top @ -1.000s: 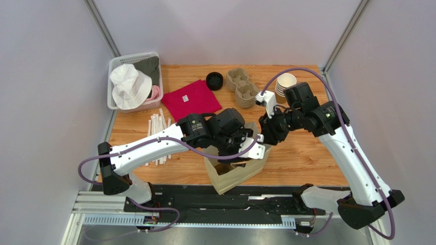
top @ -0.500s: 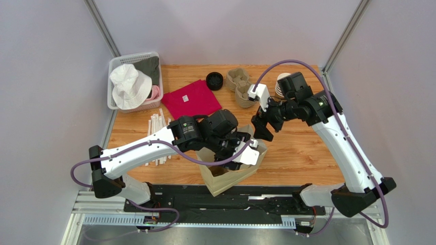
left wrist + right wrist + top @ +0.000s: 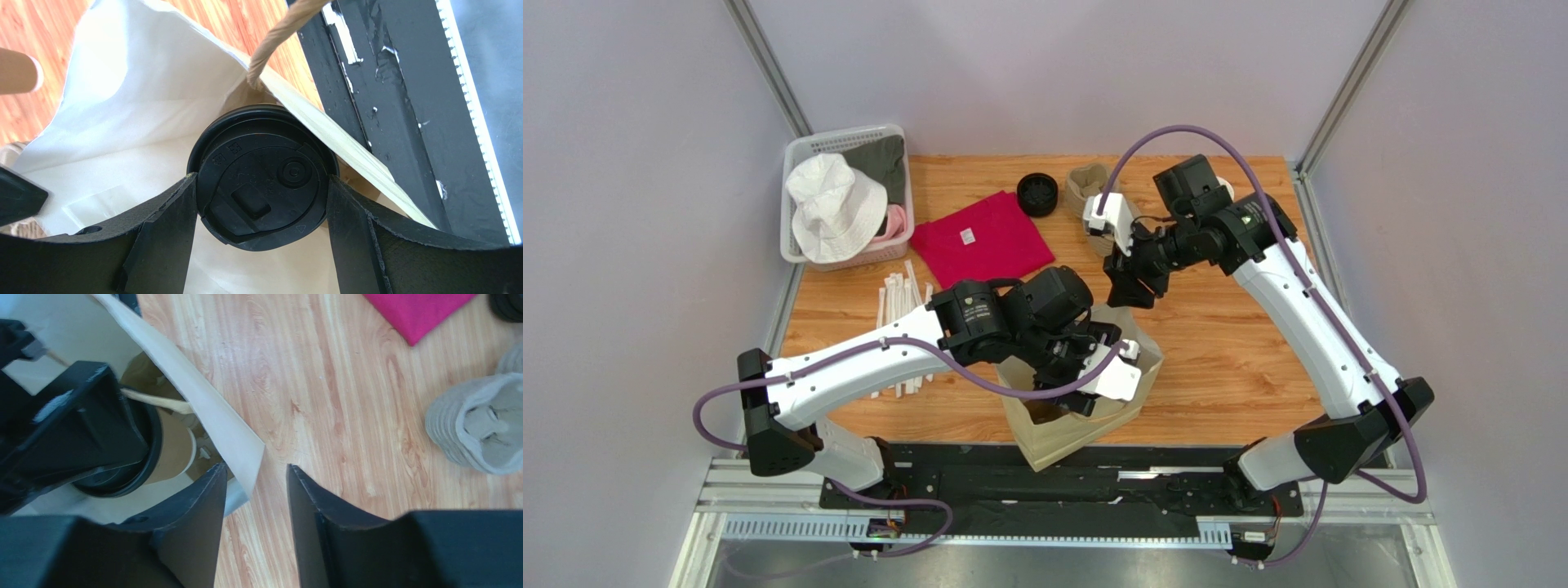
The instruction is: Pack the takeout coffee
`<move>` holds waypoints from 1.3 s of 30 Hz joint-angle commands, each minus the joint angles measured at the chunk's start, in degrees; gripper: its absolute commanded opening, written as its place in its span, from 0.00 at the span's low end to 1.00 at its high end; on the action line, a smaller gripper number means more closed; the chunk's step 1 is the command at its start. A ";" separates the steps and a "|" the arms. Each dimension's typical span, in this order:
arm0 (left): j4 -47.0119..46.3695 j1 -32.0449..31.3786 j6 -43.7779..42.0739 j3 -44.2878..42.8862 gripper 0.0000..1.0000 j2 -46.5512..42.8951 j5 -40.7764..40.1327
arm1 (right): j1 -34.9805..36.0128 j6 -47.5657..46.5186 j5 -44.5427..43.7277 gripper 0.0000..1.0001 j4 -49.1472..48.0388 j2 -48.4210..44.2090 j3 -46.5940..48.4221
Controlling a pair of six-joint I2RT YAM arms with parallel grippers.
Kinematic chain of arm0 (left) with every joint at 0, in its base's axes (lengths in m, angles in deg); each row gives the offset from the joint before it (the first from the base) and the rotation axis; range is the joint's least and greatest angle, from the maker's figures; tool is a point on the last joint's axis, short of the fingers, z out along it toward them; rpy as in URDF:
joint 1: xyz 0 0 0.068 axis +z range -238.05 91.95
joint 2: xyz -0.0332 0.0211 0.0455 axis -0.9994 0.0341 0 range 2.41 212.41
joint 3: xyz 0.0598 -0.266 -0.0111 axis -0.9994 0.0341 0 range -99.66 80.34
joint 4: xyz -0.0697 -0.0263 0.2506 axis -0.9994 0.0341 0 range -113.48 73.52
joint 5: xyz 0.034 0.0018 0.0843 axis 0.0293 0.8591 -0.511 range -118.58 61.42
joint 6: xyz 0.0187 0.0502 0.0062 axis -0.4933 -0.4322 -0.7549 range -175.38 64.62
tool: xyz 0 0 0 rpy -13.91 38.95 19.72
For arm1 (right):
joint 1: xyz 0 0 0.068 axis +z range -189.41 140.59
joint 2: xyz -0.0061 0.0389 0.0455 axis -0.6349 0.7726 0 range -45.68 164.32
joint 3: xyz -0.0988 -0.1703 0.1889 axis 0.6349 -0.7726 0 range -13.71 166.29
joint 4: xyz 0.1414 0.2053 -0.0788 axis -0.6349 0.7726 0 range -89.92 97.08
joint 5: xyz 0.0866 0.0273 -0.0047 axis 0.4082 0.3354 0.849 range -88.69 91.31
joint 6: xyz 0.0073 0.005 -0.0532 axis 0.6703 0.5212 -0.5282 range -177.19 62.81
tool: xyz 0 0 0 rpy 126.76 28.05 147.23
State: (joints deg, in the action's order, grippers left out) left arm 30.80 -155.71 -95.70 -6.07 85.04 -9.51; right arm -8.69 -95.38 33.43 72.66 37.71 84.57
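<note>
Left pincer — my 2 pads clamp the black lid of the takeout coffee, which is held high inside the paper bag beneath me. Right pincer — jaws slightly apart, gripping nothing; the bag's rim corner lies just ahead, pulp trays off to one side.

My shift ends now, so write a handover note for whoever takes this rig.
Left pincer: shut on the takeout coffee, lid up, inside the paper bag.
Right pincer: open, empty, above the table beside the bag's rim.
Done: cup is inside the bag.
To do: the cup is still high in the bag; lower it, release, withdraw.
</note>
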 commanded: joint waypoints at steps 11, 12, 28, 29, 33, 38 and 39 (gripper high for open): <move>1.27 3.59 -0.99 2.82 0.00 -5.11 0.18 | 0.48 4.08 0.40 0.01 7.49 -10.53 -4.32; 1.35 3.50 -1.25 3.00 0.00 -5.20 0.35 | 0.48 4.27 0.23 0.01 7.84 -10.71 -4.41; 1.18 3.59 -3.10 4.06 0.00 -3.97 1.58 | 2.41 1.11 -3.29 0.73 0.46 0.36 1.65; 1.09 3.59 -3.02 3.88 0.00 -3.88 1.06 | 2.94 1.02 -2.86 0.72 0.37 0.80 1.91; 1.27 4.02 -3.01 3.71 0.00 -3.53 0.79 | 6.36 0.93 -1.44 0.65 1.60 1.77 0.87; 0.91 4.46 -2.75 4.93 0.00 -4.32 -0.08 | 7.60 1.37 -4.95 0.09 -0.85 -0.60 -3.36; 0.83 4.46 -2.66 5.20 0.00 -4.75 -0.26 | 7.60 2.41 -5.83 0.00 -1.38 -0.69 -2.75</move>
State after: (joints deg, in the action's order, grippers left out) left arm 32.13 -151.64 -97.40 -1.96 81.43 -9.66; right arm -1.30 -94.22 30.08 74.60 39.16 82.10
